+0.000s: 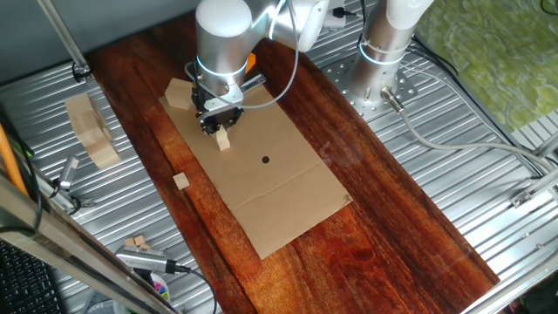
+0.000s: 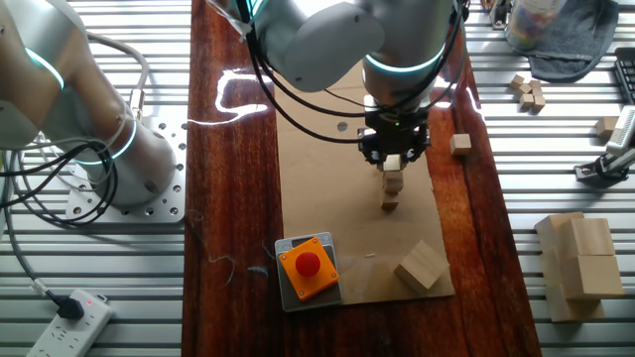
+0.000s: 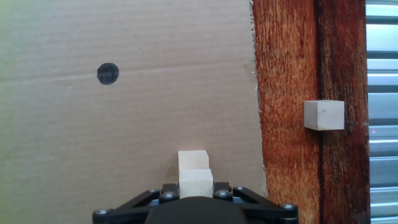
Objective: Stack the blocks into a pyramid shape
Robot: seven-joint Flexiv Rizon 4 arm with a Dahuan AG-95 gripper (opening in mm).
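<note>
Gripper: the gripper [image 2: 394,169] hangs low over the cardboard sheet [image 1: 288,187], and its fingers are closed on a small block [image 2: 394,179] that shows just under the tips.
Block below: a second block [image 2: 390,201] sits on the cardboard under the held one; in the hand view the two appear one behind the other, [image 3: 196,182] and [image 3: 193,160], almost in line. I cannot tell if they touch.
Other blocks: one loose block [image 3: 323,115] lies on the dark wooden board [image 1: 410,218], just beside the cardboard edge. A few more small blocks [image 2: 528,91] rest far off on the metal table [image 1: 488,131], well apart from the work.
Step in hand: I judge that the held block is being set down at the block on the cardboard, either on it or close beside it.
How to do it well: lower straight and slowly, keep the faces square with the block below, and open only when the block is carried from underneath. A small block tips easily, so the fingers should leave without brushing it.
Surface: flat brown cardboard with a black dot [image 3: 107,73], lying on the polished board.
Room: ribbed metal table around, an orange button box [image 2: 308,266] and a larger wood chunk [image 2: 421,265] on the near end of the cardboard, big wooden pieces [image 2: 575,263] at the side.
</note>
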